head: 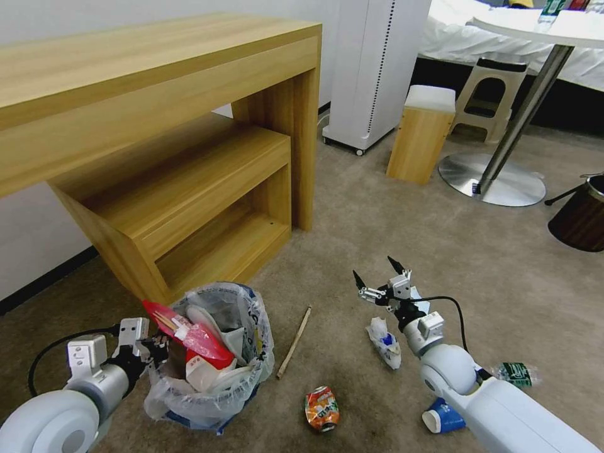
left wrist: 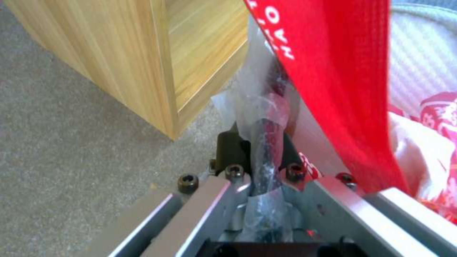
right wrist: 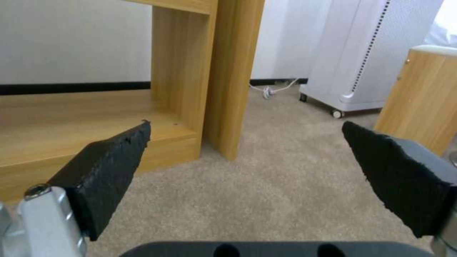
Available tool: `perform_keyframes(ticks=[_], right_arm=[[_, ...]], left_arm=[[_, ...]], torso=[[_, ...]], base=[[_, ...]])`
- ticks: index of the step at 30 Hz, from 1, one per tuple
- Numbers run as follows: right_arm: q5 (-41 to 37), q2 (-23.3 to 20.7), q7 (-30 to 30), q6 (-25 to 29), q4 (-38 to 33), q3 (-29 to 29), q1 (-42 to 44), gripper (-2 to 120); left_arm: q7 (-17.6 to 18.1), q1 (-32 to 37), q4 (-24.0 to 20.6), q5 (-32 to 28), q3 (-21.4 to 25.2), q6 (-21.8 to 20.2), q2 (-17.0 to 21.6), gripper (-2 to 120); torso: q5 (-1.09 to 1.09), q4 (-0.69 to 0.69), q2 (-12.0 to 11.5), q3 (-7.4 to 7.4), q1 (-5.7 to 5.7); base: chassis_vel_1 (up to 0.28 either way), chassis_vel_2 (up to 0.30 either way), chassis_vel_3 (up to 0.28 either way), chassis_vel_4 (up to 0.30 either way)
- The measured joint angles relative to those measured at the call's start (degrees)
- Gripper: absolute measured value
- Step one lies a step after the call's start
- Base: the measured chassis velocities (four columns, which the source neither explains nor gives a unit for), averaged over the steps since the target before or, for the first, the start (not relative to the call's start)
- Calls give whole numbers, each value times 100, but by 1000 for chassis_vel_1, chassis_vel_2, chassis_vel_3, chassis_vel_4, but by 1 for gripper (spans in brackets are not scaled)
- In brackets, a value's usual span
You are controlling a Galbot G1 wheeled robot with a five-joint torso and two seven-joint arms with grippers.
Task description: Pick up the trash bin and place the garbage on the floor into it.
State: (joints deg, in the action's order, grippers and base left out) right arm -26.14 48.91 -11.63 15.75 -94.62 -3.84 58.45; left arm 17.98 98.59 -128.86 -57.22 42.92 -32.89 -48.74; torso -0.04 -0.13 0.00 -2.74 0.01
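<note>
- Two grippers are seen low in the head view: the left gripper [head: 153,348] at the lower left, the right gripper [head: 380,277] just right of centre.
- The left gripper is clamped on the near-left rim of the trash bin [head: 214,352]; in the left wrist view its fingers [left wrist: 228,150] are closed on the crinkled clear liner and the dark rim.
- The trash bin is found at the lower left of the head view, on the carpet in front of the wooden shelf unit [head: 189,207], already heaped with white items and a red wrapper [head: 189,336].
- The right gripper is held above the carpet with its jaws wide apart and nothing between them; in the right wrist view only bare carpet is seen between the black pads [right wrist: 109,171].
- Several pieces of garbage are left on the floor: a wooden stick [head: 294,342], a crumpled white plastic bag [head: 385,341], a crushed orange can [head: 321,408], a blue cup [head: 442,416] and a clear bottle [head: 517,374].
- The crumpled white plastic bag lies just below the right gripper in the frame, beside its wrist, so the right arm is judged the nearer one.
- The wooden stick lies between bin and right gripper, its long axis running from lower left to upper right; a grasp across that axis would be needed.
</note>
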Motion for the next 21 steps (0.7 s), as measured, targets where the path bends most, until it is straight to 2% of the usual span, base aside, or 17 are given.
perform_keyframes(ticks=[21], right_arm=[[49, -74, -43, -140, -187, -42, 75, 100]], left_arm=[[4, -20, 48, -41, 6, 8, -66, 0]], torso=[[0, 0, 0, 0, 0]], base=[[0, 0, 0, 0]])
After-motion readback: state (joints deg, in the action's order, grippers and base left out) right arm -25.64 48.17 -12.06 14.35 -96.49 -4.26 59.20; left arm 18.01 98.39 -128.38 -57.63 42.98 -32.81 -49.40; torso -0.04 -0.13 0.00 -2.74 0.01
